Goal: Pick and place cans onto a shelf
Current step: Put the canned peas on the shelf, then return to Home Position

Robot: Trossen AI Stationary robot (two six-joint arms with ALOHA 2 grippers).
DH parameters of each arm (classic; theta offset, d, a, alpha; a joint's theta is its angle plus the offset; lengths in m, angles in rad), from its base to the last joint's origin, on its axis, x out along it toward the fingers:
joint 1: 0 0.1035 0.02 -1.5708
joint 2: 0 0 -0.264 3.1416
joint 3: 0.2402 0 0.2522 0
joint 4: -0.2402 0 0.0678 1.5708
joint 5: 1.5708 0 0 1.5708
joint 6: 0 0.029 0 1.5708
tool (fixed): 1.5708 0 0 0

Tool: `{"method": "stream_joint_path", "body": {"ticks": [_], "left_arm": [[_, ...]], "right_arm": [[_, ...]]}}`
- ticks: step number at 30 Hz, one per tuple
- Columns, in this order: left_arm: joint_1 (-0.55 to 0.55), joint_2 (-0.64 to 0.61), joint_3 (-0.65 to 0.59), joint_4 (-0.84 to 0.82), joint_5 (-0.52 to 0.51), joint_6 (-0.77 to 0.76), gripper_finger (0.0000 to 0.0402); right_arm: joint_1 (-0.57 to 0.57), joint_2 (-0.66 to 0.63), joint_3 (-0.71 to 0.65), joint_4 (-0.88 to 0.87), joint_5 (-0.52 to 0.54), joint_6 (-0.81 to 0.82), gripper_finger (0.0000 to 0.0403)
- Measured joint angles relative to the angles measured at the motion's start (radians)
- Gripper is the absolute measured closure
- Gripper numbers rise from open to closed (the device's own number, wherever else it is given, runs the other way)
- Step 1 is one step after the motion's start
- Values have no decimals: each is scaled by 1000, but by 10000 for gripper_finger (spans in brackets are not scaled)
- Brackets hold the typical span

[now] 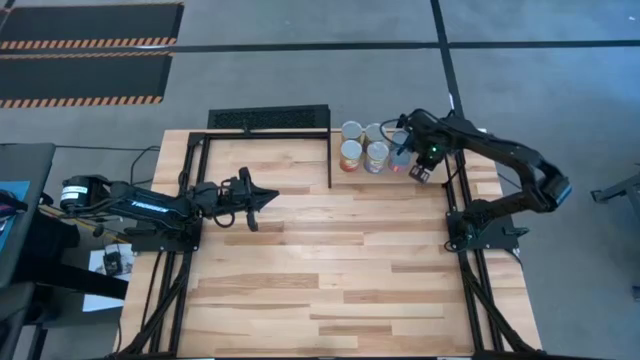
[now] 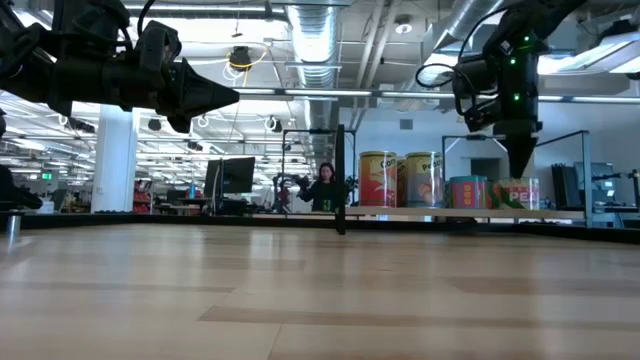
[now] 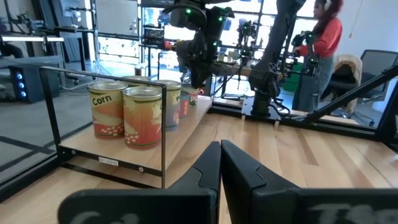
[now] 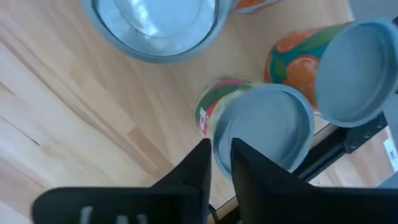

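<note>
Several cans stand upright in a cluster on the low wooden shelf (image 2: pixel 450 212) at the table's far right. Two are tall orange-red corn cans (image 3: pixel 143 117), one is a grey-blue can (image 2: pixel 467 192), and one is a short can (image 4: pixel 267 124) with a silver lid. My right gripper (image 1: pixel 402 152) points down over the short can's lid, at the edge of the lid. Its fingers are slightly open with only a thin gap (image 4: pixel 222 155). My left gripper (image 1: pixel 268 198) is shut and empty. It hovers level above the table's left part and points toward the cans. My right gripper's slightly open fingertips (image 4: pixel 202 158) stand straight over the edge of the short can's lid (image 4: pixel 249 134), coming from above. I cannot tell whether they touch it. The can stands upright on the shelf.
A black frame with upright posts (image 1: pixel 330 160) stands left of the cans, with a dark mat (image 1: pixel 268 119) behind it. The other cans (image 1: pixel 352 155) stand close around the right gripper. A person (image 3: pixel 320 50) is in the room beyond the table. Bare wood (image 1: pixel 340 270) lies toward the near edge.
</note>
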Motion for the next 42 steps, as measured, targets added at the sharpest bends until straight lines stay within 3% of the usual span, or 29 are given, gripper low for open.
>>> {"method": "stream_joint_path", "body": {"ticks": [10, 13, 18, 22, 26, 31, 39, 42], "left_arm": [[0, 0, 0, 0, -1, 16, 401], [0, 0, 0, -2, 16, 38, 401], [0, 0, 0, -1, 79, 63, 401], [0, 0, 0, -2, 79, 64, 401], [0, 0, 0, -4, 95, 65, 401], [0, -41, 0, -63, 113, 98, 401], [0, -263, 0, -279, 140, 116, 401], [0, -343, 0, -370, 172, 113, 401]], "right_arm": [[15, -152, 0, 2, -4, 36, 274], [51, -219, -2, 38, -82, 66, 277], [178, -351, -124, 348, -184, 88, 331], [310, -428, -277, 667, -207, 122, 390], [450, -472, -431, 967, -204, 155, 385], [607, -518, -573, 1203, -104, 163, 394], [817, -668, -729, 1305, 72, 145, 392], [871, -740, -775, 1307, 91, 142, 397]]}}
